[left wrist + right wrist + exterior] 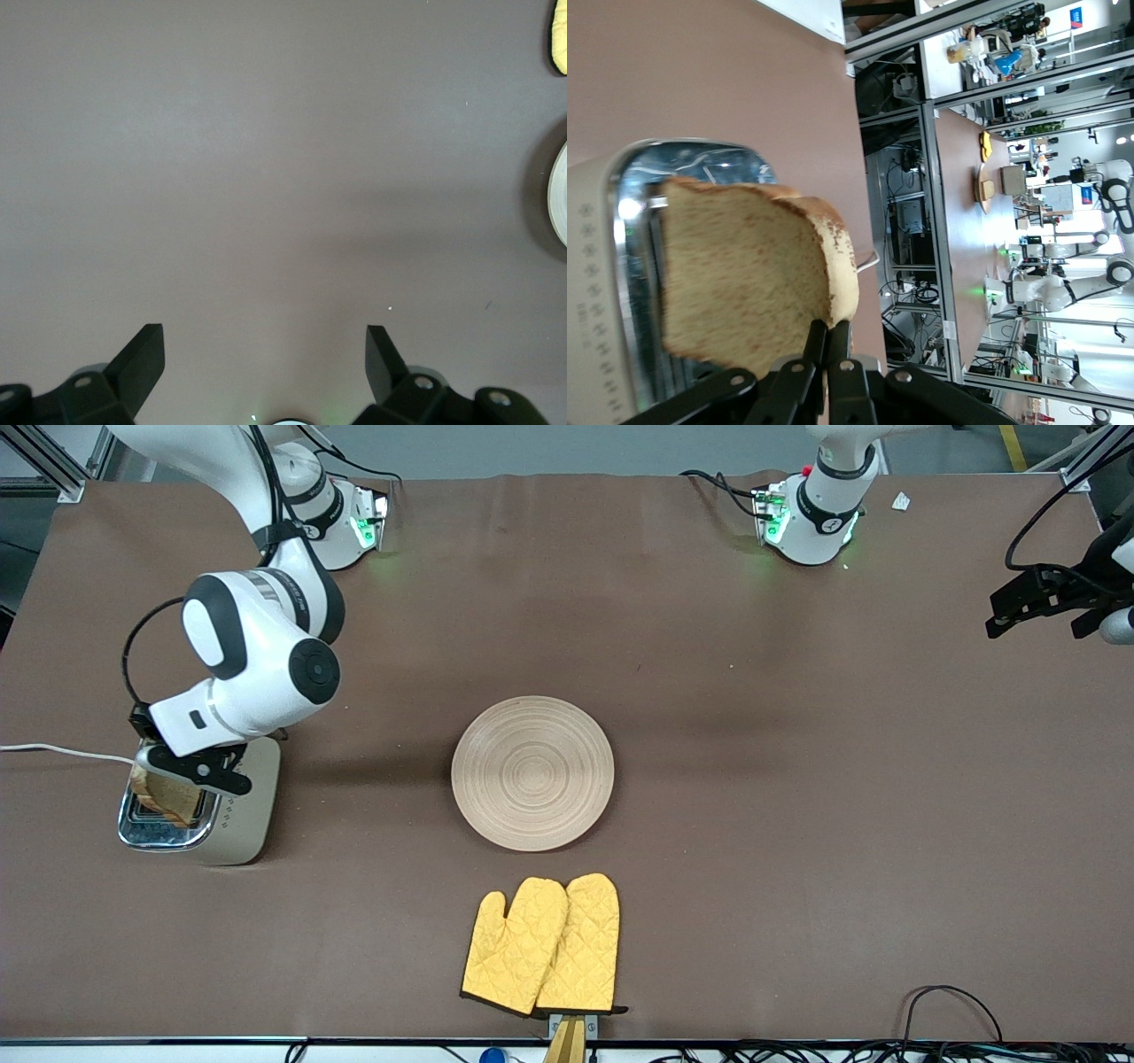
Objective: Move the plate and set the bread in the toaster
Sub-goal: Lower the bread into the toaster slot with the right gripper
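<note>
Oven mitts [542,944]: two yellow quilted mitts lie side by side on the brown surface [797,824], nearest to the front camera. They have no part in the task.

Plate [532,772]: it lies flat in the middle of the surface, just farther from the front camera than the mitts and not touching them. Nothing is on it. It seems already put where it should be, but the pictures alone cannot confirm this.

Toaster [202,808]: it stands upright toward the right arm's end of the surface, well apart from the plate. Its chrome top faces up and a white cord [62,751] runs off from it.

Bread [749,285]: the slice is over the chrome top of the toaster, held by one edge and tilted. Whether its lower edge is already in a slot cannot be told.

Right pincer [827,347]: it is over the toaster, and its two fingers are pressed together on the edge of the bread.

Left pincer [264,359]: its fingers stand wide apart with nothing between them. It hangs over bare surface at the left arm's end, and this arm waits.

Progress: the bread is brought to the toaster, so the task looks near its end. What is left, by judgement, is to align the slice with a slot, lower it and let go.
</note>
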`<state>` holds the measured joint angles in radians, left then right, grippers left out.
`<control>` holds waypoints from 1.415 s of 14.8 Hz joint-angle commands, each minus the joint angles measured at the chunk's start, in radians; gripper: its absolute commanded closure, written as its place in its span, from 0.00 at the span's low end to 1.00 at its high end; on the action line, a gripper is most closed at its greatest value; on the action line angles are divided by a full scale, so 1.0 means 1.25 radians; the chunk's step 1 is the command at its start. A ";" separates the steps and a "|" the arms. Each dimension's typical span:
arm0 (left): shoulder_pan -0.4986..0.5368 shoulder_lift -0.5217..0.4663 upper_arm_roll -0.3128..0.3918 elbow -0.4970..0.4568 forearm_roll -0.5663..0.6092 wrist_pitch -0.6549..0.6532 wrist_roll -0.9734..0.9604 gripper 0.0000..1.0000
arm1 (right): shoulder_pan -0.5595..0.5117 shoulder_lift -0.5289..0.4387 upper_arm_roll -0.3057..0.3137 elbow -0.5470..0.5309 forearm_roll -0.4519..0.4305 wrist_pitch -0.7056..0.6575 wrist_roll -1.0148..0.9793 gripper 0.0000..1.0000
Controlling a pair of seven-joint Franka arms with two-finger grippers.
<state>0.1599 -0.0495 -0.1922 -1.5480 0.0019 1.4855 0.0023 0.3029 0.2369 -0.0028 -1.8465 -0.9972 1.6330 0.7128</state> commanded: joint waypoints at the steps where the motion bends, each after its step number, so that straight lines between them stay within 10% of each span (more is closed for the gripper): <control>1: 0.005 -0.006 0.002 0.005 -0.010 -0.004 0.012 0.00 | -0.025 -0.064 0.005 -0.031 -0.020 -0.015 -0.080 1.00; 21: 0.003 -0.001 0.002 0.005 -0.010 -0.002 0.012 0.00 | -0.019 -0.048 0.005 -0.084 -0.017 0.007 -0.019 1.00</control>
<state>0.1604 -0.0494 -0.1909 -1.5477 0.0019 1.4855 0.0023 0.2798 0.1747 -0.0013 -1.9366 -1.0013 1.6317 0.6614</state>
